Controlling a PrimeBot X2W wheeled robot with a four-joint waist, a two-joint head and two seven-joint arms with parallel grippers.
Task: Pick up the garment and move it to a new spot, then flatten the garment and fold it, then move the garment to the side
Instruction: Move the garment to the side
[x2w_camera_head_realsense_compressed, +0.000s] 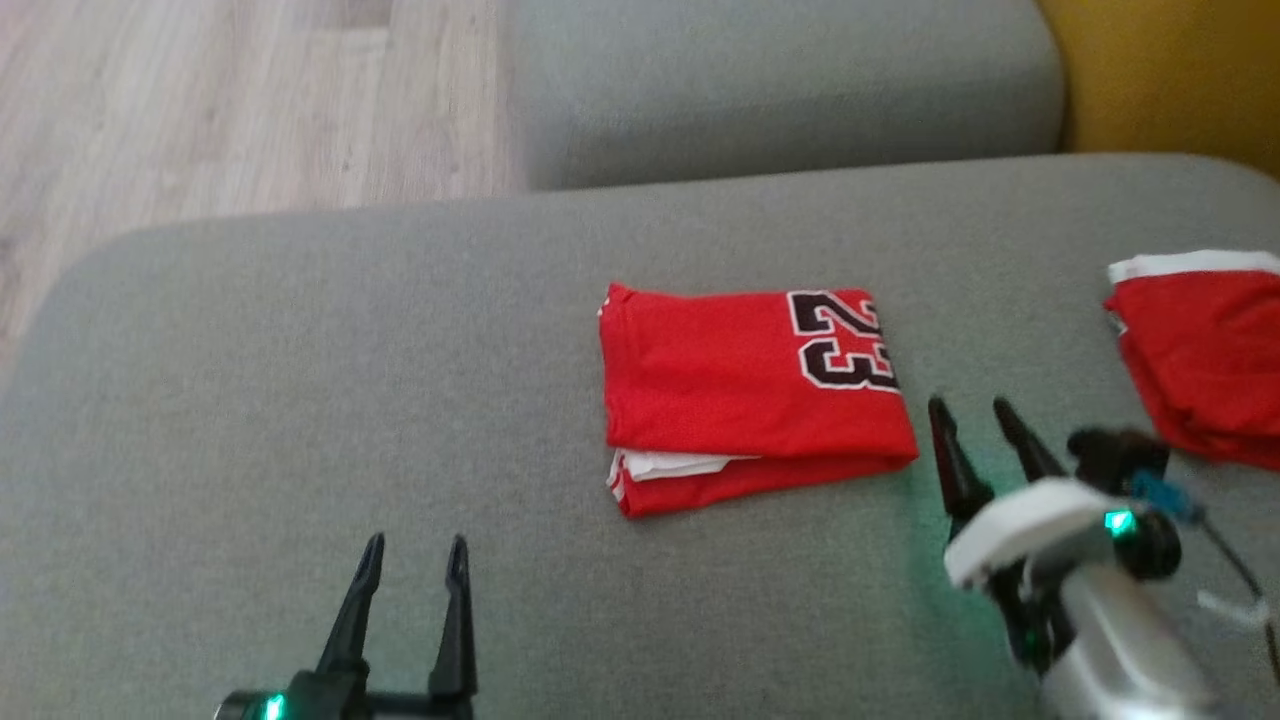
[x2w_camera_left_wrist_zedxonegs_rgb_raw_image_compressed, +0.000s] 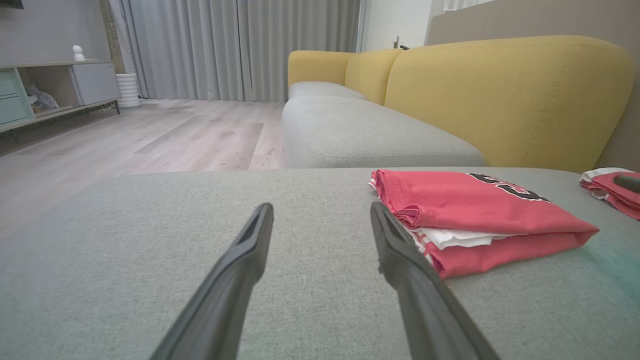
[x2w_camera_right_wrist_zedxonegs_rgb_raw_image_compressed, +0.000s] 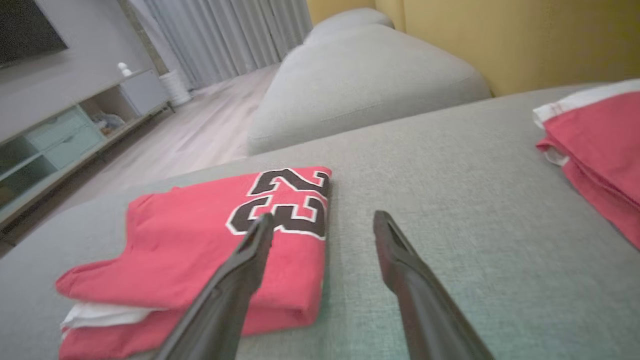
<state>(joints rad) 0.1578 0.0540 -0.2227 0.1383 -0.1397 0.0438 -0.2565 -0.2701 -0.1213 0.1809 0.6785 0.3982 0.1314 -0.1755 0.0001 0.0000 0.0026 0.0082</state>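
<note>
The left gripper hovers low over the grey cushion, fingers spread, holding nothing. The folded jersey is off to its right. The right gripper is also spread and empty, its tips just beside the jersey's near right corner; whether they touch the cloth cannot be told. The jersey lies flat mid-cushion as a neat red rectangle, with the number 23 at its right end and white trim showing along the near left edge. A second red pile lies well apart at the cushion's right edge. Beyond are another grey seat, a yellow backrest and wood floor.
</note>
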